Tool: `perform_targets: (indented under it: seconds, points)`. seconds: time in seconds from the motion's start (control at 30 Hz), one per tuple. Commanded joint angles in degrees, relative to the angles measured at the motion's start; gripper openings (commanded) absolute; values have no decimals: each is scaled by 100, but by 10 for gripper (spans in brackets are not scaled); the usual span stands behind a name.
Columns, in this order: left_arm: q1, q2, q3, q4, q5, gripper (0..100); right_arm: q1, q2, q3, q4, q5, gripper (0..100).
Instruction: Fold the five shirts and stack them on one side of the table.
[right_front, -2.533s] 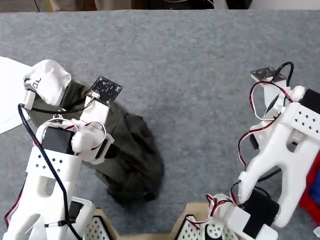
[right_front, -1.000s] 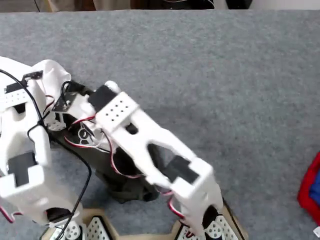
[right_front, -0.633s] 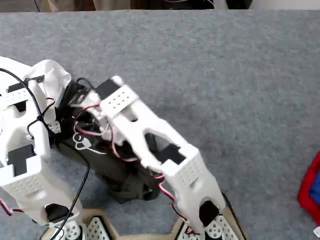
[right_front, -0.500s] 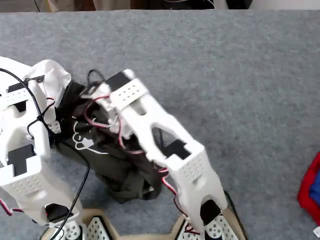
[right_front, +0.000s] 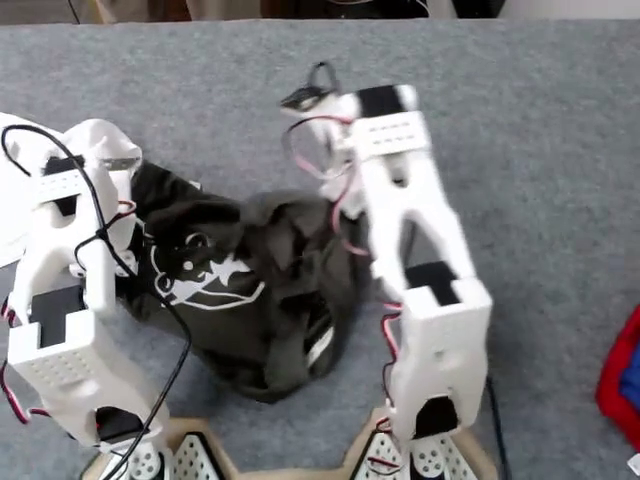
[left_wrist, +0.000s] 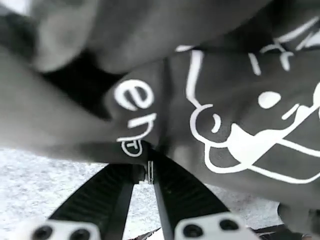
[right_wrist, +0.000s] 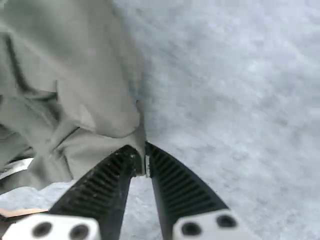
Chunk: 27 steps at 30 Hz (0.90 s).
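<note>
A dark olive shirt (right_front: 250, 290) with a white printed figure lies crumpled but partly spread at the table's front left. In the left wrist view my left gripper (left_wrist: 149, 161) is shut on a fold of the shirt (left_wrist: 240, 100) beside the print. My right gripper (right_wrist: 142, 157) is shut on an edge of the shirt (right_wrist: 65, 90), just above the grey table surface (right_wrist: 240, 90). From above, the left arm (right_front: 65, 260) stands at the shirt's left side. The right arm (right_front: 410, 220) reaches along its right side toward the back.
A bunched white cloth (right_front: 95, 140) lies behind the left arm, with a flat white piece (right_front: 12, 200) at the left edge. A red and blue item (right_front: 622, 375) sits at the front right edge. The grey table (right_front: 520, 150) stretches back and right.
The right arm has swung from over the shirt's left part to the right and back, dragging a shirt edge with it. The shirt has spread out and its print now shows.
</note>
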Motion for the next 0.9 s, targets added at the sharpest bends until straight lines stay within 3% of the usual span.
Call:
perform_targets:
  seconds: [0.0,0.4,0.57,0.87]
  points:
    - [141,-40,-220,79,-44,19,673,-497,-268,-229,255,5]
    - [220,-22,-211,246,-53,19,2536,-462,-207,-246,1213,5]
    - [457,-22,-211,510,-167,19,2809,-470,-57,-229,1802,10]
    - [1327,-22,-97,1275,-607,19,2642,-479,-444,141,1943,228]
